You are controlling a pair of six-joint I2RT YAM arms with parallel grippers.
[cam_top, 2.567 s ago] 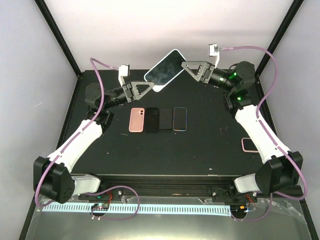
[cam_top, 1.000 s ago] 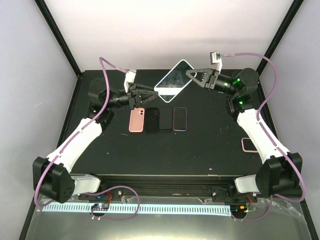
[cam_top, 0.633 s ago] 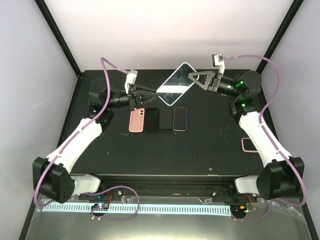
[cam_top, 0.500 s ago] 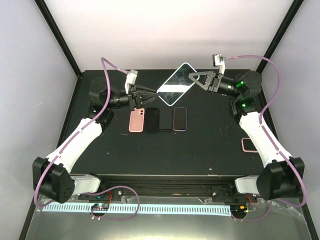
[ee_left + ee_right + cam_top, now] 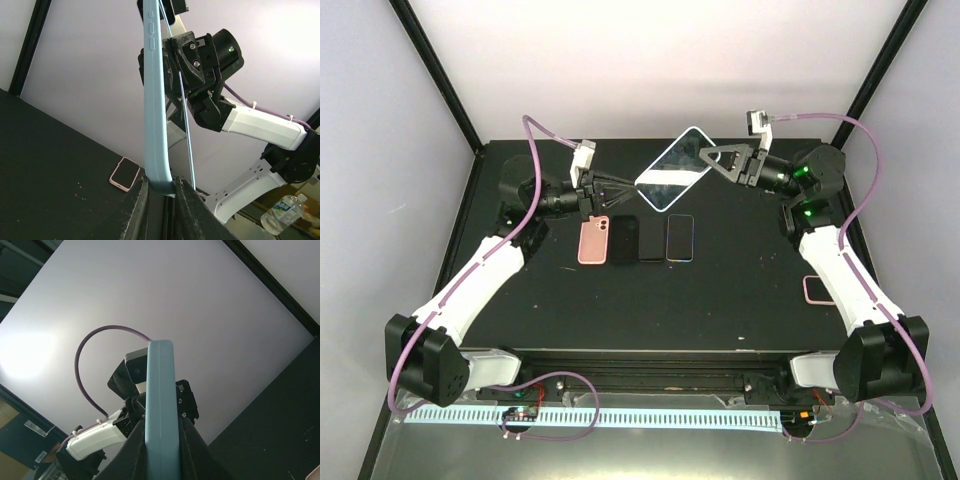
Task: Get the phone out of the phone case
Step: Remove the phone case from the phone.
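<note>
A phone in a light-blue case [image 5: 672, 170] hangs in the air over the back of the table, held between both grippers. My left gripper [image 5: 623, 184] is shut on its lower left corner. My right gripper [image 5: 706, 160] is shut on its upper right edge. In the left wrist view the case [image 5: 153, 100] stands edge-on between the jaws of the left gripper [image 5: 162, 192], and a thin edge [image 5: 186, 135] stands slightly apart from the case on its right. In the right wrist view the case [image 5: 160, 390] is edge-on in the right gripper [image 5: 161, 437].
Several phones lie in a row mid-table: a pink one [image 5: 592, 239], black ones [image 5: 638, 238] and a blue-rimmed one [image 5: 680, 237]. Another pink-cased phone [image 5: 818, 289] lies at the right edge, also in the left wrist view [image 5: 125, 173]. Black frame posts stand at the corners.
The cased phone has moved down and to the right between both grippers. The left gripper has turned edge-on. In the last half second there is only a small shift to the right.
</note>
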